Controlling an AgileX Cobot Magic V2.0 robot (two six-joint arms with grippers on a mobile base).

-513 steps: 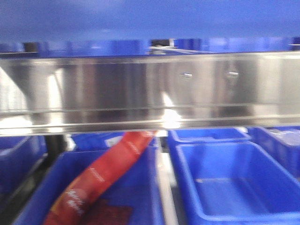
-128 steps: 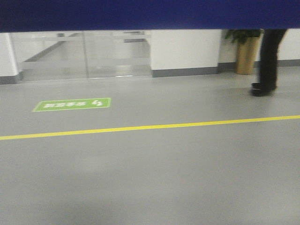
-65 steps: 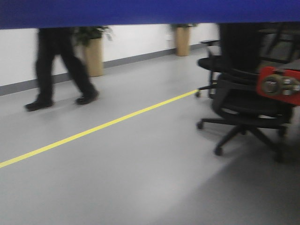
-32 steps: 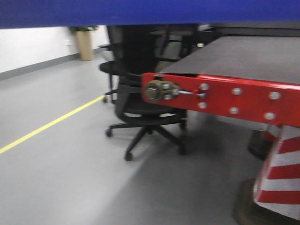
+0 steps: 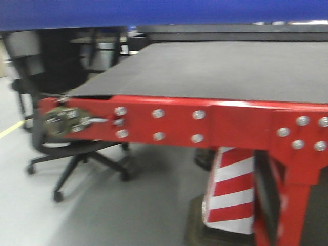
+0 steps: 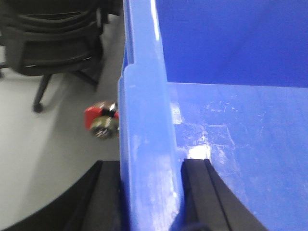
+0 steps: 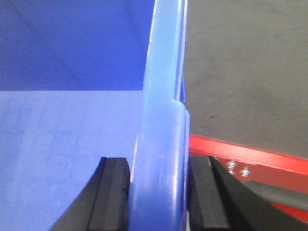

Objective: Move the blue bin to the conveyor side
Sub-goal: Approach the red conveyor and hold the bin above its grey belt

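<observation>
You hold the blue bin near the conveyor.
Left fingers and right fingers each pinch its rim between them.

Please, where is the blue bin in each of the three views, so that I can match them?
Front view: the blue bin is the band along the top edge.
Left wrist view: its rim runs up the middle, inside the left gripper.
Right wrist view: its rim runs up the middle, inside the right gripper.
Shared landmark: the conveyor's red frame, seen in all three.
</observation>
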